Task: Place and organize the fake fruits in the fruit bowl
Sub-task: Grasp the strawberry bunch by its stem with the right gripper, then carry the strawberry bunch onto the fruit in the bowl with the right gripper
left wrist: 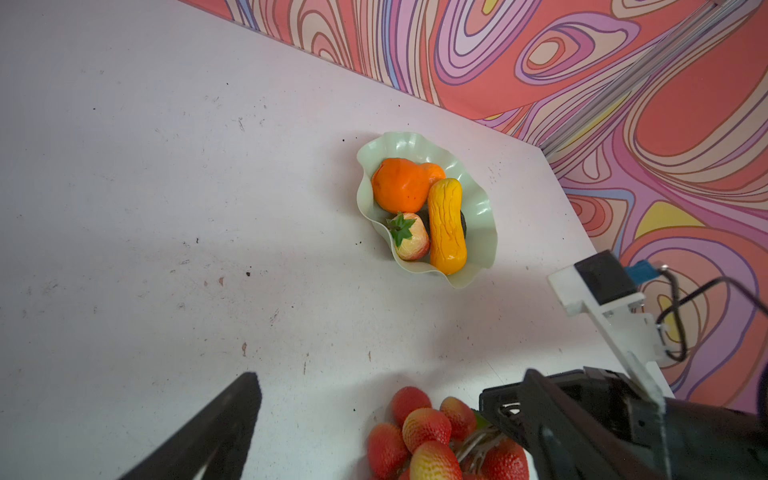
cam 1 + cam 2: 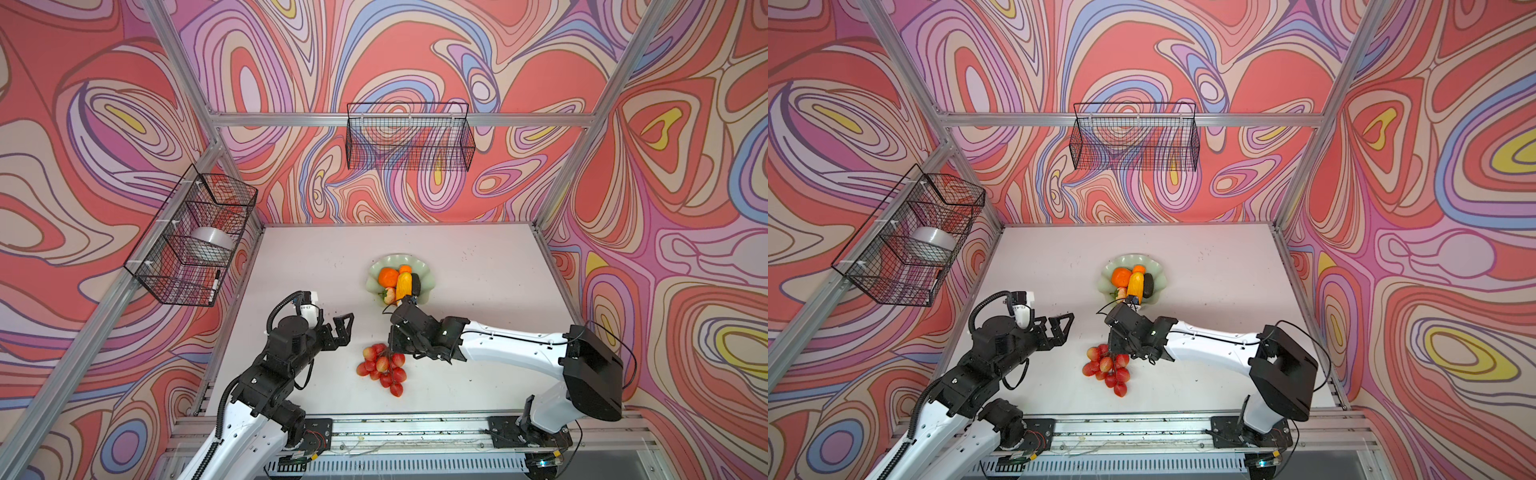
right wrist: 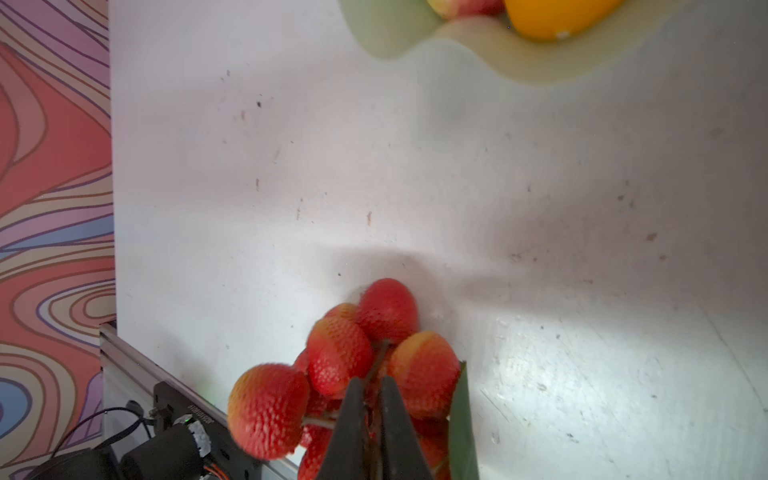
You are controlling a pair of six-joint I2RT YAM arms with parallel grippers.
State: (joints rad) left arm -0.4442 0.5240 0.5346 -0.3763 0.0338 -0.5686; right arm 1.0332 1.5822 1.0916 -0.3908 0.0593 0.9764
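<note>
The right gripper [image 3: 370,382] has its jaws pinched together on the thin stem of the berry cluster [image 3: 338,353], low in the right wrist view. In a top view the cluster appears to rest on the table [image 2: 478,270] at lower centre, below the bowl [image 2: 384,262]. The left gripper [image 2: 341,330] hangs wide apart and empty at lower left.

The stem is a slim hold, so the bunch could slip out or swing on the lift. The bowl is already crowded with the orange [image 1: 399,185], the long yellow fruit [image 1: 446,226] and the red-yellow fruit [image 1: 411,237]. The loose berries may therefore spill over the wavy rim, knock a fruit out, or shove the dish along the table.
</note>
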